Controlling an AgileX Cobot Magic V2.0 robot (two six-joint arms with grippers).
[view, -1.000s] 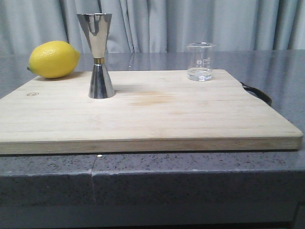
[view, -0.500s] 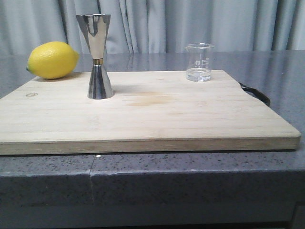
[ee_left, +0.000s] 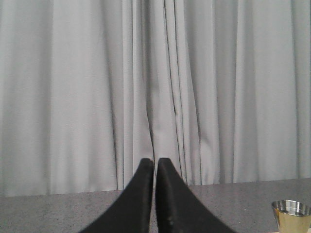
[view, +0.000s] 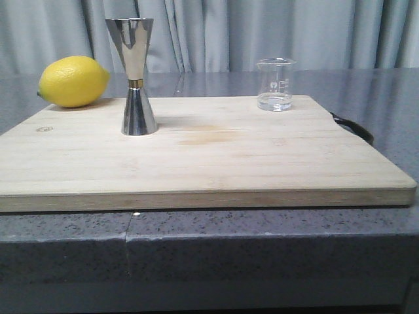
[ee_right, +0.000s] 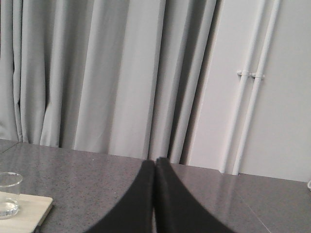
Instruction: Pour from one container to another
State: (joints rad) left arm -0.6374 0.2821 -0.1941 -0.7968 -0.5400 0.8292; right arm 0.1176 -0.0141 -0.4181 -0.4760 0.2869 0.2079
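A small clear glass beaker (view: pixel 275 84) with white marks stands upright at the far right of the wooden board (view: pixel 216 157), a little clear liquid in its bottom. It also shows in the right wrist view as the beaker (ee_right: pixel 9 194). The tall steel jigger (view: pixel 136 77) with a gold waist band stands upright on the board's left part; its rim (ee_left: pixel 291 209) shows in the left wrist view. My left gripper (ee_left: pixel 155 163) is shut and holds nothing. My right gripper (ee_right: pixel 155 161) is shut and empty too. Neither gripper appears in the front view.
A yellow lemon (view: pixel 73 81) lies at the board's far left corner. A black loop handle (view: pixel 353 128) sticks out from the board's right edge. The board rests on a grey speckled counter (view: pixel 209 242). Grey curtains (view: pixel 262 33) hang behind.
The front view shifts slightly between frames; the jigger, beaker and lemon keep their places on the board.
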